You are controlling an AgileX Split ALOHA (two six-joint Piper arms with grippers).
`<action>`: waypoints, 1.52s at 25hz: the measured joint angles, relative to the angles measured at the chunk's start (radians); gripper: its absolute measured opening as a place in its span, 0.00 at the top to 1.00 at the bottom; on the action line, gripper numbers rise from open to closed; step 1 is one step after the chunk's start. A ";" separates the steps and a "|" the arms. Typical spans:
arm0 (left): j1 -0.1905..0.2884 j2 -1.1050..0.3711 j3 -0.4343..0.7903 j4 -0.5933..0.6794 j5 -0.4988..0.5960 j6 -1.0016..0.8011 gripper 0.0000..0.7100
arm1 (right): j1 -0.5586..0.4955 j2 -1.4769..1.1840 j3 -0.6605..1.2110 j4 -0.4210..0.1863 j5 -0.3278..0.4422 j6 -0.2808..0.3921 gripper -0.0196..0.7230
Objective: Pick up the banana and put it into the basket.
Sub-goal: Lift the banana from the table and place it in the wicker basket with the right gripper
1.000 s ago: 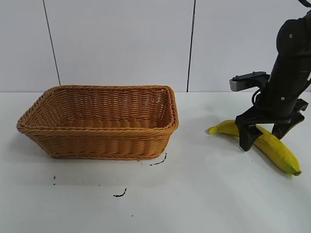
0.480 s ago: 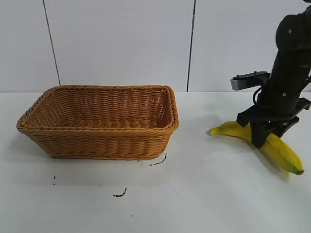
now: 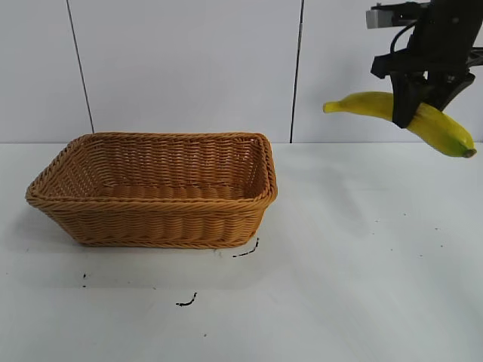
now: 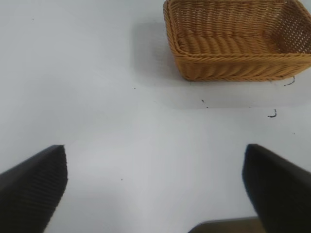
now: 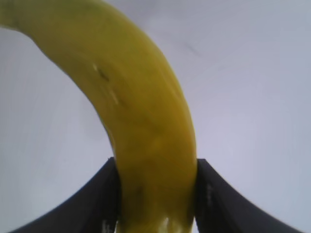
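The rectangular tan-orange woven wicker basket (image 3: 155, 188) is sitting on the white table (image 3: 339, 286), well apart from the right gripper (image 3: 421, 105). That gripper is holding the long curved bright-yellow banana (image 3: 441, 128) high in the air; its wrist view is showing black fingers (image 5: 92, 201) pressing both sides of the fruit. The left gripper (image 4: 155, 189) is appearing only in its own wrist view, its fingers spread wide and holding nothing.

White table (image 3: 339, 302) — black marks (image 3: 187, 302); panelled wall (image 3: 189, 68) behind.
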 joint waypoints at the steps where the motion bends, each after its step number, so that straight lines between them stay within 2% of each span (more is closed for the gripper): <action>1: 0.000 0.000 0.000 0.000 0.000 0.000 0.02 | 0.016 0.000 -0.020 0.000 0.000 -0.009 0.54; 13: 0.000 0.000 0.000 0.000 0.000 0.000 0.02 | 0.237 0.151 -0.237 -0.002 0.002 -0.104 0.54; 15: 0.000 0.000 0.000 0.000 0.000 0.000 0.02 | 0.290 0.176 -0.255 -0.002 -0.024 -0.147 0.54; 17: 0.000 0.000 0.000 0.000 0.000 0.000 0.02 | 0.335 0.197 -0.259 -0.008 -0.084 -0.198 0.54; 21: 0.000 0.000 0.000 0.000 0.000 0.000 0.02 | 0.410 0.224 -0.259 -0.008 -0.195 -0.337 0.54; 23: 0.000 0.000 0.000 0.000 0.000 0.000 0.02 | 0.433 0.239 -0.259 -0.003 -0.226 -0.412 0.54; 25: 0.000 0.000 0.000 0.000 0.000 0.000 0.02 | 0.442 0.259 -0.259 0.000 -0.244 -0.451 0.54; 32: 0.000 0.000 0.000 0.000 0.000 0.000 0.02 | 0.431 0.336 -0.258 -0.008 -0.266 -0.457 0.54; 38: 0.000 0.000 0.000 0.000 0.000 0.000 0.02 | 0.415 0.351 -0.202 -0.003 -0.326 -0.457 0.54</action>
